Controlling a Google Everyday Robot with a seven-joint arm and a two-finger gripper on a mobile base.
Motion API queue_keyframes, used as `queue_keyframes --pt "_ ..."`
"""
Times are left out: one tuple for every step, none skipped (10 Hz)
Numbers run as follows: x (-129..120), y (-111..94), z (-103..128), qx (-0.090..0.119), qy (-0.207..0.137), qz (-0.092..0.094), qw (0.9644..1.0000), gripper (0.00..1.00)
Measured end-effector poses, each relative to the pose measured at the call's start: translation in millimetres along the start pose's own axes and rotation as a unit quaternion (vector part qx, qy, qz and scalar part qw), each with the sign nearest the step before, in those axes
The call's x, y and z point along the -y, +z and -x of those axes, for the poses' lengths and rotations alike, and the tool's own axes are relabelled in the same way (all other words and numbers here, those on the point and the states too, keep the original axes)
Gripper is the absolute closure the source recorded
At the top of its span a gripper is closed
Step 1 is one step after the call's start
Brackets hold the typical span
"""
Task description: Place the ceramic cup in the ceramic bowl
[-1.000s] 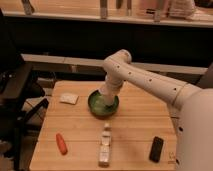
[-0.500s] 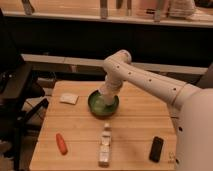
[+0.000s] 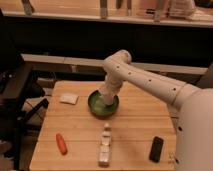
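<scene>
Over the wooden table, the white robot arm reaches down over the round green ceramic bowl. Its hand is above the bowl; I cannot tell its grip, nor make out the small white ceramic cup. Nothing has shifted since before.

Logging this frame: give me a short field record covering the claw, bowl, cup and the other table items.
claw: above the ceramic bowl
ceramic bowl: upright, rear middle of table
ceramic cup: cannot be made out
other items: white packet left of bowl; orange object, pale bottle lying flat, black object near front edge
surface: wooden table
</scene>
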Motion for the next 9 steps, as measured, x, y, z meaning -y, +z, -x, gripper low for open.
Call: queue_keyframes --pt "0.4 0.3 -0.2 0.0 0.0 -0.001 1.0 0.94" --pt "0.6 0.5 -0.3 0.0 0.0 -0.001 1.0 0.94" --pt "0.9 0.7 -0.7 0.0 0.0 -0.001 1.0 0.94" --pt "1.0 0.8 -0.9 0.0 0.0 -0.002 1.0 0.94" --pt "1.3 1.5 -1.2 0.0 0.0 -0.002 1.0 0.94" --pt "1.8 1.6 -1.7 0.0 -0.001 -0.003 1.0 0.94" --pt "1.9 2.1 -1.8 0.0 -0.001 -0.003 1.0 0.94" --pt "2.3 2.1 -1.9 0.0 -0.001 -0.004 1.0 0.94" --pt "2.5 2.3 -1.9 0.0 -0.001 -0.004 1.0 0.94"
